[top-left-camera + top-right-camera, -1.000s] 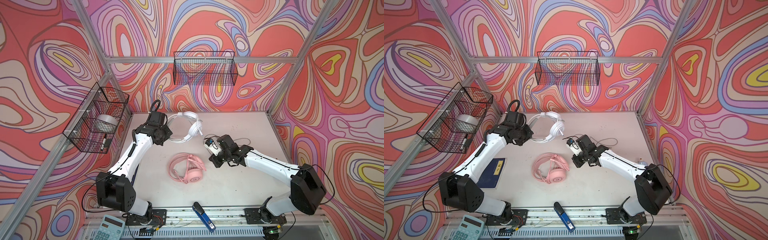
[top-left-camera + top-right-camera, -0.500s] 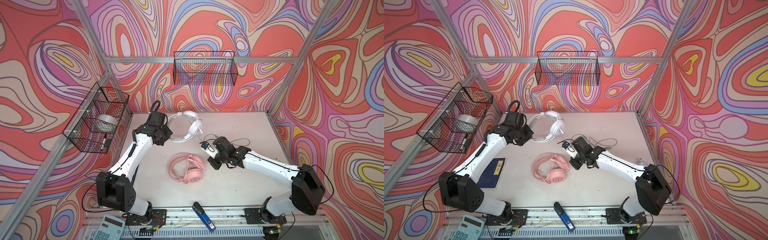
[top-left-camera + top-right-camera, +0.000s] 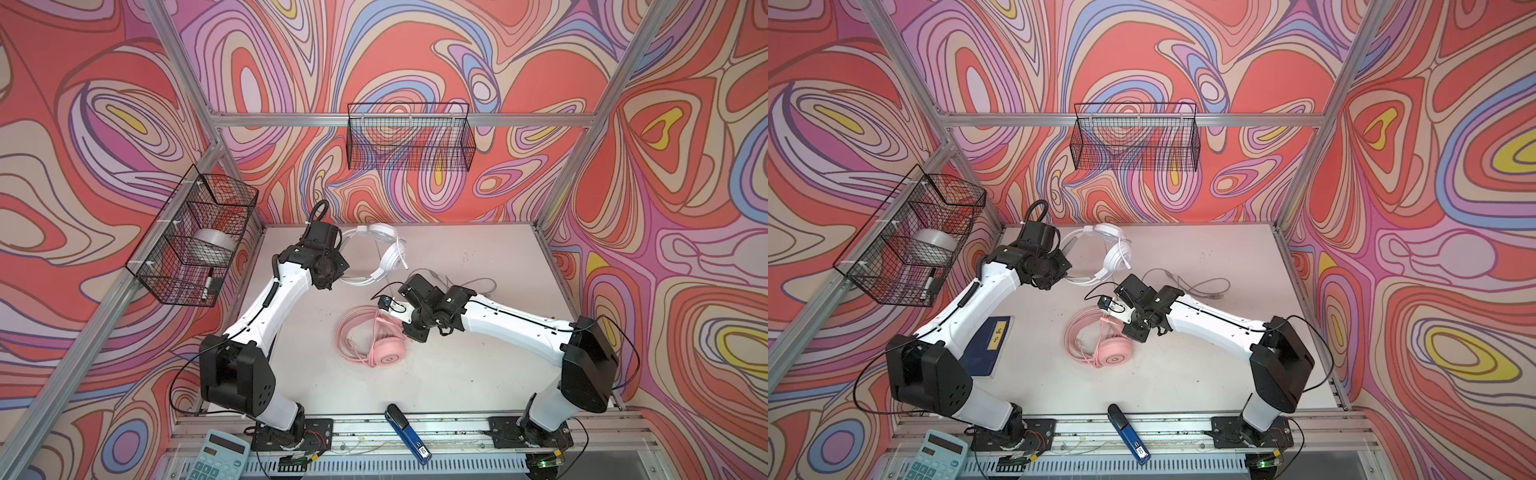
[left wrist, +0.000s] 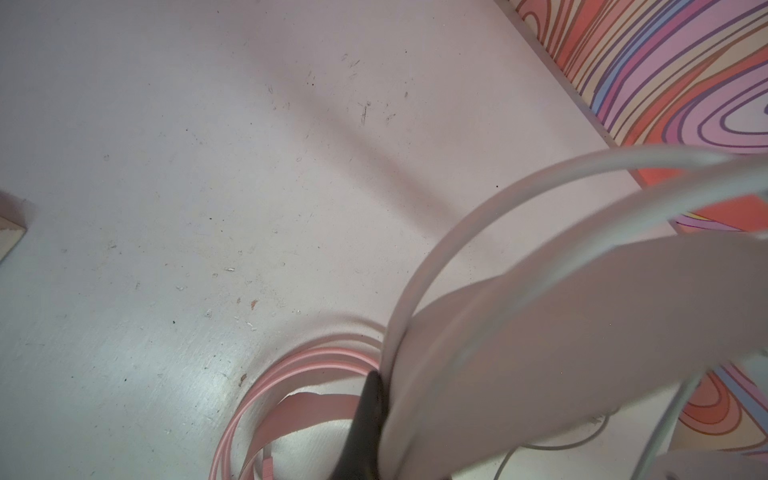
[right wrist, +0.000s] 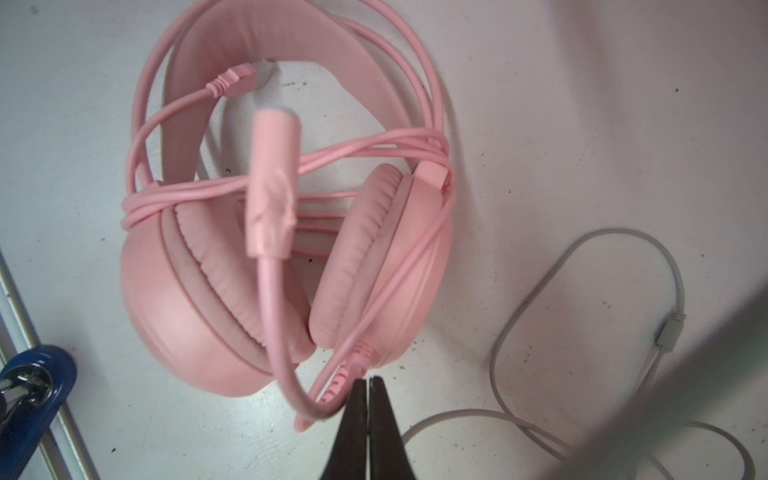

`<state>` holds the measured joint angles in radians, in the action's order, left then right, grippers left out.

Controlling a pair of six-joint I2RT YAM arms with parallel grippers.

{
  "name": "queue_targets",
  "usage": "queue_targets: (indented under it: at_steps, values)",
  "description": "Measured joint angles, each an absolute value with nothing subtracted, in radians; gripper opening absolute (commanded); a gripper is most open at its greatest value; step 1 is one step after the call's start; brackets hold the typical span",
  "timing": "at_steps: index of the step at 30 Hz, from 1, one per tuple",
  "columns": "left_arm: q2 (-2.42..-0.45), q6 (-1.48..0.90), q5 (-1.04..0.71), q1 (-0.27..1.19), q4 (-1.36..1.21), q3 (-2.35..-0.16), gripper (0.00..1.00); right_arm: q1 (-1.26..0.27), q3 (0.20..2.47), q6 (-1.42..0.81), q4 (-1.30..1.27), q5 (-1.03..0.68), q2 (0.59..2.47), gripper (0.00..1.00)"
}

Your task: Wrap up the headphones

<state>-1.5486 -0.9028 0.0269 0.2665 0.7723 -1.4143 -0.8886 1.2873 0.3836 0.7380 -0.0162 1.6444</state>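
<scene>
- table: pale top, fills the lower centre of both top views
- pink headset: lies flat on the table at centre frame in both top views, earcups folded together. In the right wrist view it fills the left and middle of frame. The pink cable is wound across the headband and over the cups, with its plug end loose inside the band loop near the top. The mic boom runs down the middle
- right gripper: bottom centre of the right wrist view, jaws pressed together with nothing seen between them. The tips are just beside the lower cup where the pink cable leaves it; contact cannot be told
- white headset: upper centre of the table in both top views, above the pink one and apart from it
- left gripper: clamped on the white headband. At bottom centre of the left wrist view one black finger lies flat against the band; the other is hidden behind it
- grey cable: loose loops on the table right of centre, above the right forearm
- blue stapler: on the front rail, bottom centre
- calculator: bottom left
- wire basket: on the left wall, holds a tape roll
- second basket: on the back wall, upper centre
</scene>
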Motion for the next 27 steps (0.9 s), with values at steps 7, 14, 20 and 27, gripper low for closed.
queue_targets:
  at_steps: [7,14,20,27]
  values:
    - [-1.619,-0.831,0.115,0.313,0.850,-1.511,0.00,-0.894,1.360,0.443,0.825,-0.035,1.648,0.00]
    - [-1.678,-0.767,0.167,0.345,0.911,-1.566,0.00,-0.894,1.470,0.482,0.904,-0.063,1.654,0.00]
    - [-1.744,-0.697,0.203,0.385,0.971,-1.651,0.00,-0.894,1.569,0.517,0.991,-0.042,1.683,0.00]
    - [-1.801,-0.613,0.252,0.421,1.031,-1.743,0.00,-0.894,1.689,0.545,1.121,0.021,1.726,0.00]
